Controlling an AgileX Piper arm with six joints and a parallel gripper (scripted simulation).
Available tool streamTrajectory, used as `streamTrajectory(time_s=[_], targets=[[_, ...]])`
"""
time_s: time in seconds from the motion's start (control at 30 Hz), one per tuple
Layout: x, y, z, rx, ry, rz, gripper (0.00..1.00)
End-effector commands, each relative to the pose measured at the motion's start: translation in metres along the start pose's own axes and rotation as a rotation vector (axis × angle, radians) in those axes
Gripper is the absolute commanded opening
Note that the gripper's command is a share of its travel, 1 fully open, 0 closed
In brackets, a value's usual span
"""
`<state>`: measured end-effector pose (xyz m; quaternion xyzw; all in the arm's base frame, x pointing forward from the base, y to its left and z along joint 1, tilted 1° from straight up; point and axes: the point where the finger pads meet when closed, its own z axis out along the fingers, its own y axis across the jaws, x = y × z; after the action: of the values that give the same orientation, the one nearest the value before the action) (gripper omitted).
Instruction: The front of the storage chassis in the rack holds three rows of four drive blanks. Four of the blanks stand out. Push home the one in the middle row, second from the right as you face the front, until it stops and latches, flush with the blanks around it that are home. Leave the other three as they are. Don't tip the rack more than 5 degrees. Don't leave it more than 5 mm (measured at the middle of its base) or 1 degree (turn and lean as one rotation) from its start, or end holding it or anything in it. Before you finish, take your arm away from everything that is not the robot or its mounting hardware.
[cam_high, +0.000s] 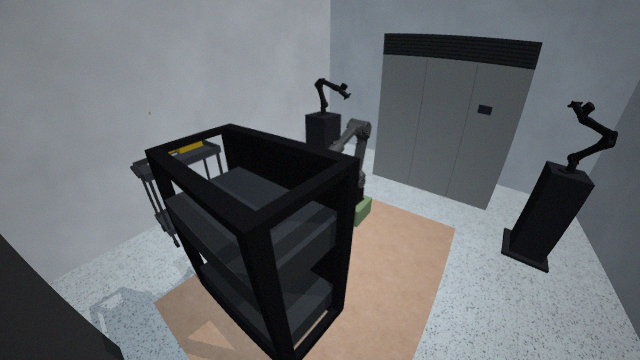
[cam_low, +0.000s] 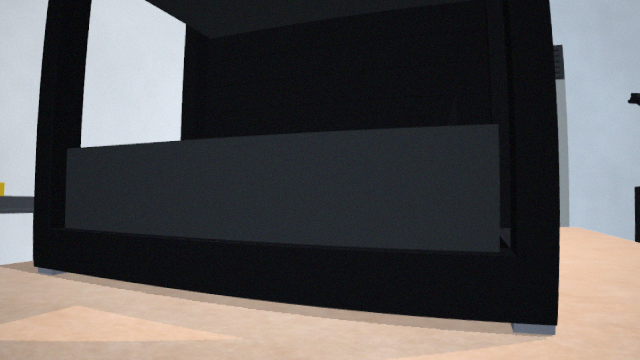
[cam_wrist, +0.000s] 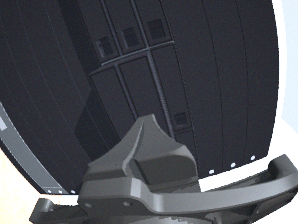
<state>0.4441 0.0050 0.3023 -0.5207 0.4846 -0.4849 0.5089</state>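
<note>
The black rack (cam_high: 260, 280) (cam_low: 530, 200) stands on an orange mat. The top and exterior views show it from the back and side, with grey chassis bodies (cam_high: 300, 230) (cam_low: 280, 190) on its shelves. The wrist view shows the dark chassis front (cam_wrist: 80, 96) close ahead and tilted, with rows of drive blanks (cam_wrist: 129, 38). I cannot tell which blanks stand out. My gripper (cam_wrist: 149, 125) is shut with nothing between the fingers, pointing at the front and a short way off it. In the top view only the grey arm (cam_high: 352, 132) shows behind the rack, above its green base (cam_high: 363, 210).
The orange mat (cam_high: 400, 260) (cam_low: 595, 280) lies under the rack. A grey cabinet (cam_high: 450, 120) stands at the back wall. Black pedestals with small arms stand at the right (cam_high: 547, 215) and behind the rack (cam_high: 322, 127). A cart (cam_high: 150, 175) with a yellow item stands at the left.
</note>
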Motion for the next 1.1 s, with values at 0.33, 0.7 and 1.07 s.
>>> streamTrajectory(time_s=[0.33,0.7,1.07], targets=[[0.000,-0.002,0.011,0.003,0.000,-0.001,0.00],[0.000,-0.002,0.015,0.003,0.000,-0.001,0.00],[-0.001,-0.002,0.021,0.003,0.000,-0.001,0.00]])
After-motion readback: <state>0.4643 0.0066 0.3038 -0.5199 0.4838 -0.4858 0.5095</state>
